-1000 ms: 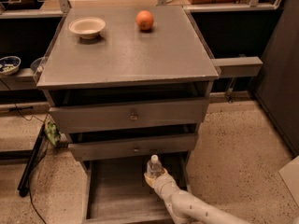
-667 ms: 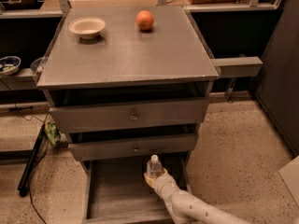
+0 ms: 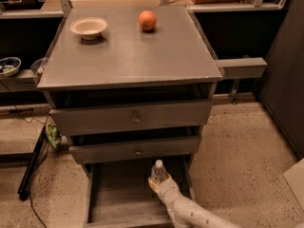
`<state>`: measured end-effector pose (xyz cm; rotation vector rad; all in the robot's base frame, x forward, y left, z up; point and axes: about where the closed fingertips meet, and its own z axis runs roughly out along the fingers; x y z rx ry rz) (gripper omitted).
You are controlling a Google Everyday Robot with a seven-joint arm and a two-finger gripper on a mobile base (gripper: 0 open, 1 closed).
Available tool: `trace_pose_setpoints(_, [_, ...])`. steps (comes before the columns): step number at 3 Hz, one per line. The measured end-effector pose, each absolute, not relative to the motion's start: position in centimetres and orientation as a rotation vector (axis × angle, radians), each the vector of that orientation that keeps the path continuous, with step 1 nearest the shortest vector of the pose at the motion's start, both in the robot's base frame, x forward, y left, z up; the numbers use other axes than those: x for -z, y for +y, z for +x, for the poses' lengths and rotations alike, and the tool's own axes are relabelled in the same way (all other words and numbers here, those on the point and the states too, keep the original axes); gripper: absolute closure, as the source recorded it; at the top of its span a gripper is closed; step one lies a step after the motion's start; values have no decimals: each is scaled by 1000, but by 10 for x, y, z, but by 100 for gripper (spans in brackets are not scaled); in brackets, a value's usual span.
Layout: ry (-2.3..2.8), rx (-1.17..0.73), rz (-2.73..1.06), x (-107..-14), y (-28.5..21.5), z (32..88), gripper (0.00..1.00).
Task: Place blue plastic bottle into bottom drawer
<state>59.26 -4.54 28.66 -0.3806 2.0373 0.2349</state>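
The white arm [image 3: 190,215] comes in from the bottom edge of the view, right of centre, and reaches up into the open bottom drawer [image 3: 118,194]. At its tip the gripper [image 3: 159,183] sits in the right half of that drawer, close to the right wall. Its yellowish fingers [image 3: 154,183] are closed round the lower part of the blue plastic bottle [image 3: 158,171]. The bottle stands upright with its white cap on top, just in front of the middle drawer's face. Whether its base touches the grey drawer floor cannot be told, since the gripper hides it.

The bottom drawer is pulled out well past the near edge of the tabletop [image 3: 128,56]. The bottle lies below that edge, a little right of its middle.

Above it, the middle drawer [image 3: 109,152] is slid out a short way, and the top drawer [image 3: 95,120] a little as well. Each has a small knob at the centre of its front.

On the tabletop, a pale bowl [image 3: 88,27] rests near the far left corner. An orange [image 3: 147,20] sits by the far edge, slightly right of the middle and well apart from the bowl.

Beyond the left edge, a small dish [image 3: 8,65] lies on a lower shelf.
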Motion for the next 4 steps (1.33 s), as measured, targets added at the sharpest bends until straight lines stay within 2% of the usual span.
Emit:
trace_pose_setpoints(2, [2079, -206, -313, -256, -59, 595, 100])
trace_pose_setpoints(4, [2095, -77, -238, -221, -70, 590, 100])
